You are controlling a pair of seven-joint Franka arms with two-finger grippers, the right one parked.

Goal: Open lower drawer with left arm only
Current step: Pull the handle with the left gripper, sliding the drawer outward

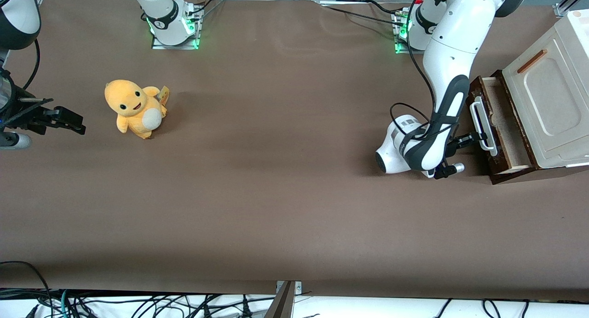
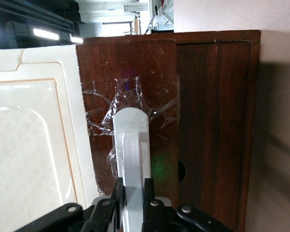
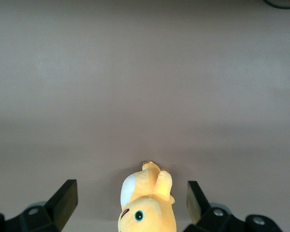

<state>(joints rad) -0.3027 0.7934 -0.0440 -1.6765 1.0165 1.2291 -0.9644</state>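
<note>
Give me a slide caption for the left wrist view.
Gripper shut on the white handle of the brown drawer, cream cabinet panel alongside.

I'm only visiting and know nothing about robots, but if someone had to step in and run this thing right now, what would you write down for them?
Gripper: on the left arm, shut on the white bar handle at the front of the lower drawer.
Lower drawer: under the cream-white cabinet panel, at the working arm's end of the table. It is already pulled partway out, with its light tan inside showing.
Done: handle grasped, drawer partly open.
Left: probably pull it out further, then let go.
Also there: a yellow plush toy toward the parked arm's end.
</note>
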